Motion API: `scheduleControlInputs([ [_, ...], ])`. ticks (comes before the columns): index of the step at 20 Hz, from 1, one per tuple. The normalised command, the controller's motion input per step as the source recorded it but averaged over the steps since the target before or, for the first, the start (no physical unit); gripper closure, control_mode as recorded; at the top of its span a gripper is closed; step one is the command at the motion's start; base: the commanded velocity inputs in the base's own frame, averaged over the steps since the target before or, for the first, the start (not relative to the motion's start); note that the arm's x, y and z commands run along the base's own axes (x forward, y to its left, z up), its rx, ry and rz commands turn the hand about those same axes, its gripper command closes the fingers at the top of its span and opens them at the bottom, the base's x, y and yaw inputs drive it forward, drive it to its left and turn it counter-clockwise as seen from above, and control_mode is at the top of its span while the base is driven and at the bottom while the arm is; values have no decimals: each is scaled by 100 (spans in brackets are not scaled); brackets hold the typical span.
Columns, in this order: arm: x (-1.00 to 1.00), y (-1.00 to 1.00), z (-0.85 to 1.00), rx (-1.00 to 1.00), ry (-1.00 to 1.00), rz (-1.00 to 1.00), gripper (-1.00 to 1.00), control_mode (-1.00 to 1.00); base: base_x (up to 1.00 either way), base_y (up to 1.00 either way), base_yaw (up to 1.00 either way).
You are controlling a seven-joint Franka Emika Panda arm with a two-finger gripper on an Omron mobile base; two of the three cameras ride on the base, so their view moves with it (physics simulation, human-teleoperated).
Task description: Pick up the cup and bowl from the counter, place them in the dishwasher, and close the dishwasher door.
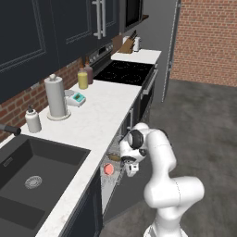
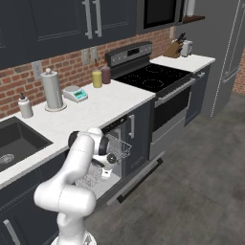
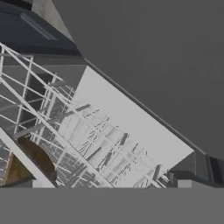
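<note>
The dishwasher (image 2: 125, 143) stands open under the white counter (image 1: 99, 122), its wire rack (image 2: 119, 147) slid out. In the rack sit the red-pink cup (image 1: 109, 169) and, just behind it, the brown bowl (image 1: 114, 158). The bowl (image 3: 26, 162) also shows at the lower left of the hand view, among the rack wires (image 3: 83, 131). My gripper (image 1: 130, 171) hangs open just beside the rack, above the lowered dishwasher door (image 2: 139, 178), with nothing between its fingers. The door's pale inner face (image 3: 131, 127) lies below the hand.
On the counter stand a paper towel roll (image 1: 56, 97), a white soap bottle (image 1: 32, 119), a yellow bottle (image 1: 82, 78) and a small scale (image 1: 77, 98). A dark sink (image 1: 32, 178) is at the left, a black range (image 2: 153, 79) to the right. Grey floor (image 2: 201, 182) spreads beyond the door.
</note>
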Motion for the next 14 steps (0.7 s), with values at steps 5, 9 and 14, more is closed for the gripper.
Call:
scheduleControlInputs([
  [5,0,14,4,18,-5,0,-100,-100,0,0,0],
  [9,0,4,0,36,0,11,-100,-100,0,0,0],
  [14,10,0,0,39,0,12,-100,-100,0,0,0],
])
